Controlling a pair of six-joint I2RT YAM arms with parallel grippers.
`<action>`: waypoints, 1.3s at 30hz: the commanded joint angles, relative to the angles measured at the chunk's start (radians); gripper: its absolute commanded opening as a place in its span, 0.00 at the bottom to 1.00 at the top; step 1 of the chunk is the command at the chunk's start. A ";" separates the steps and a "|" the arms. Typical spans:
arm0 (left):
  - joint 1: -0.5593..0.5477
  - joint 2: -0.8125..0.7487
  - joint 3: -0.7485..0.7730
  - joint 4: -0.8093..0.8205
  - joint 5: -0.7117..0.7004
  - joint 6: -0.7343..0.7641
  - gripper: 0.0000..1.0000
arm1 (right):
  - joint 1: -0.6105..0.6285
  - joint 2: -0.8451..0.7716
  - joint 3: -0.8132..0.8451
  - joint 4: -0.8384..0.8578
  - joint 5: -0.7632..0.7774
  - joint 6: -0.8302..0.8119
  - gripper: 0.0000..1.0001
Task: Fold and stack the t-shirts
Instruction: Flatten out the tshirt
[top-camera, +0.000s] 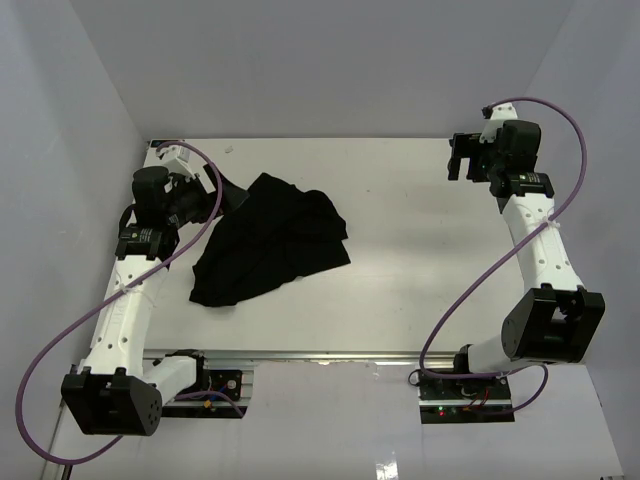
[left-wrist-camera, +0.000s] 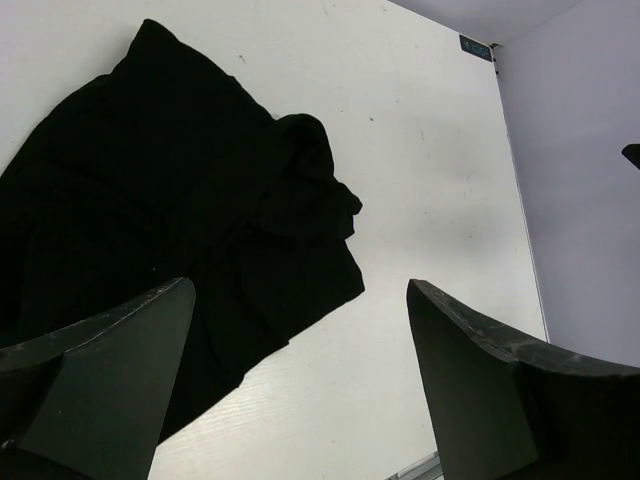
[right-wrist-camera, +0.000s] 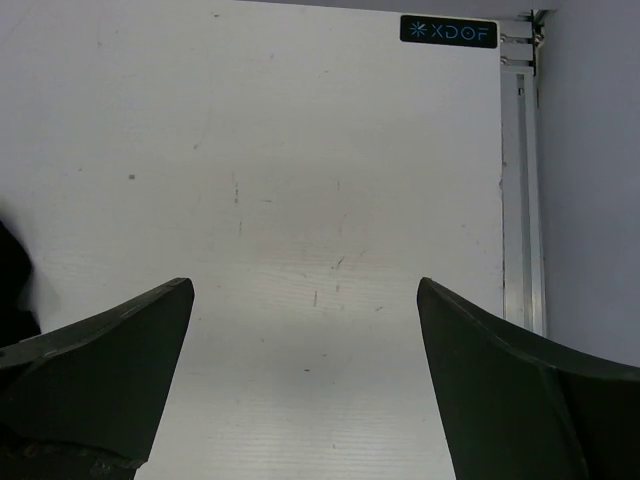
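Observation:
A plain black t-shirt (top-camera: 270, 240) lies crumpled in a loose heap on the left half of the white table (top-camera: 430, 260). My left gripper (top-camera: 222, 196) hovers at the shirt's far left corner, open and empty. In the left wrist view the shirt (left-wrist-camera: 170, 200) fills the left side, and the left gripper (left-wrist-camera: 300, 300) stands wide open above its edge and bare table. My right gripper (top-camera: 462, 162) is raised at the far right, well away from the shirt. In the right wrist view the right gripper (right-wrist-camera: 305, 295) is open and empty over bare table, with a sliver of the shirt (right-wrist-camera: 10, 280) at the left edge.
Grey walls enclose the table on the left, back and right. An aluminium rail (right-wrist-camera: 520, 190) runs along the table's edge in the right wrist view. Purple cables (top-camera: 550, 110) loop from both arms.

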 joint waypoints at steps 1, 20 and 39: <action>-0.001 -0.028 0.012 -0.016 0.009 -0.002 0.98 | 0.000 -0.021 0.010 0.014 -0.109 -0.072 1.00; -0.001 0.156 0.114 -0.412 -0.222 0.033 0.98 | 0.086 0.014 -0.057 -0.183 -0.956 -0.614 1.00; -0.152 0.251 0.106 -0.628 -0.525 -0.076 0.98 | 0.100 0.043 -0.178 -0.092 -1.007 -0.614 1.00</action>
